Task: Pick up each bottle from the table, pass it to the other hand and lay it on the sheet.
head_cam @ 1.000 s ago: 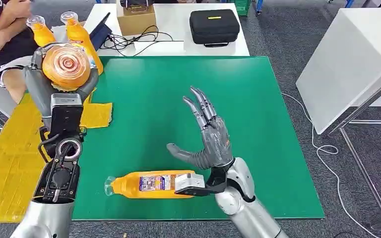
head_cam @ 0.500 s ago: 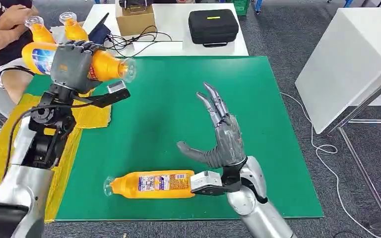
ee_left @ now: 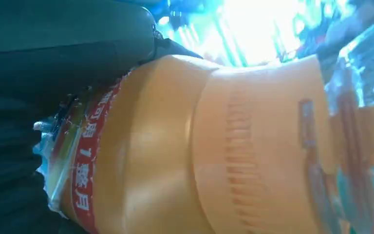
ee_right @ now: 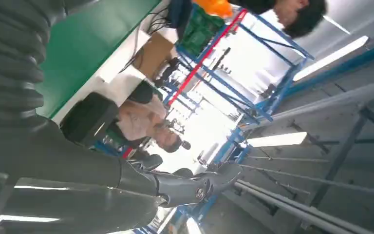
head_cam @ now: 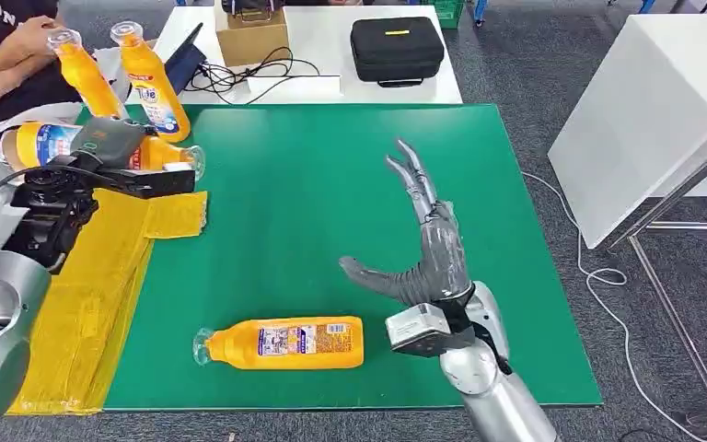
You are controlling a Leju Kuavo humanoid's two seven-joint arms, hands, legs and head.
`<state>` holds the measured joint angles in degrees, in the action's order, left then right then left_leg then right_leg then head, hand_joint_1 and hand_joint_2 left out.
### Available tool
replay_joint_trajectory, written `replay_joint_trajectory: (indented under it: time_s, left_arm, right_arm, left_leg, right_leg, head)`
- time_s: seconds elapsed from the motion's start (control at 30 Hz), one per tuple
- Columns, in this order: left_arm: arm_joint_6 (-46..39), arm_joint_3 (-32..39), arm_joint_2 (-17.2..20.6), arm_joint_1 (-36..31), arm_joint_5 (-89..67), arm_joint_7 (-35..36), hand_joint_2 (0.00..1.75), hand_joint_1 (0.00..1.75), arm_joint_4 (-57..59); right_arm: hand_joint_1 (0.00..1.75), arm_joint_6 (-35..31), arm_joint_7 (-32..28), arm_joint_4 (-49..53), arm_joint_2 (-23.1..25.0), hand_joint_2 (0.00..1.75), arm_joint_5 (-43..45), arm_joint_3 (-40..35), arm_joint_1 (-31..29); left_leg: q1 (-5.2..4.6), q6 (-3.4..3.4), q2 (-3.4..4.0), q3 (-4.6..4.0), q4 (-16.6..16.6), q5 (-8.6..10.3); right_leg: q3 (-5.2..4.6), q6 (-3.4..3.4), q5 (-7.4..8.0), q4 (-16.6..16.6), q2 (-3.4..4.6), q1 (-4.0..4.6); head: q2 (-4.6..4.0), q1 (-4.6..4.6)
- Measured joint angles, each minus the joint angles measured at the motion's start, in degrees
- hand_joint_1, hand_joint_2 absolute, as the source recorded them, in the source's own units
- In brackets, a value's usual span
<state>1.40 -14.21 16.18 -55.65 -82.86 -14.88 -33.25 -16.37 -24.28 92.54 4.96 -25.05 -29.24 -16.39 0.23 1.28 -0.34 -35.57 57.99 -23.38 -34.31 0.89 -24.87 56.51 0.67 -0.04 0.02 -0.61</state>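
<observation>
Bottle (head_cam: 101, 147) in left hand (head_cam: 106, 140), lowered leftward

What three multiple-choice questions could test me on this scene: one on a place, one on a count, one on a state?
1. Where does the bottle nearest the robot lie?
A. green mat
B. yellow sheet
C. white table

2. How many orange bottles stand upright at the mat's far left corner?
A. none
B. two
C. five

3. What is the right hand doing?
A. holding a bottle
B. pressing the mat
C. raised open, empty

Answers: 1 A, it lies on the green mat; 2 B, two upright bottles; 3 C, fingers spread, nothing held.
</observation>
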Motion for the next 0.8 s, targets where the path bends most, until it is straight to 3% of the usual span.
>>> replay_joint_trajectory:
  time_s: [0.3, 0.53, 0.8]
  left_arm:
    - [0.3, -0.7, 0.6, -0.8, 0.0, 0.2, 1.75, 1.75, 3.8]
    - [3.2, -0.9, 0.6, -1.4, 1.0, 0.5, 1.75, 1.75, 6.0]
    - [5.2, -1.4, 0.6, -1.5, 2.0, 1.0, 1.75, 1.75, 8.1]
  right_arm:
    - [0.0, 0.1, -0.3, 1.0, 0.4, 1.75, 0.7, 1.0, 0.4]
    - [0.0, -1.0, -3.4, 1.9, 1.9, 1.75, 9.7, 3.1, 1.3]
    - [0.0, -2.5, -1.5, 1.9, 2.3, 1.75, 11.7, 4.2, 1.7]
  left_leg:
    - [0.01, 0.0, -0.04, 0.0, 0.0, 0.0]
    - [0.01, 0.0, -0.04, 0.0, 0.0, 0.0]
    - [0.01, 0.0, -0.05, 0.0, 0.0, 0.0]
  right_leg:
    - [0.01, 0.0, 0.0, 0.0, -0.01, 0.0]
    - [0.01, 0.0, 0.0, 0.0, -0.01, 0.0]
    - [0.02, 0.0, 0.0, 0.0, -0.02, 0.0]
  head:
    - [0.0, 0.0]
    - [0.0, 0.0]
    - [0.0, 0.0]
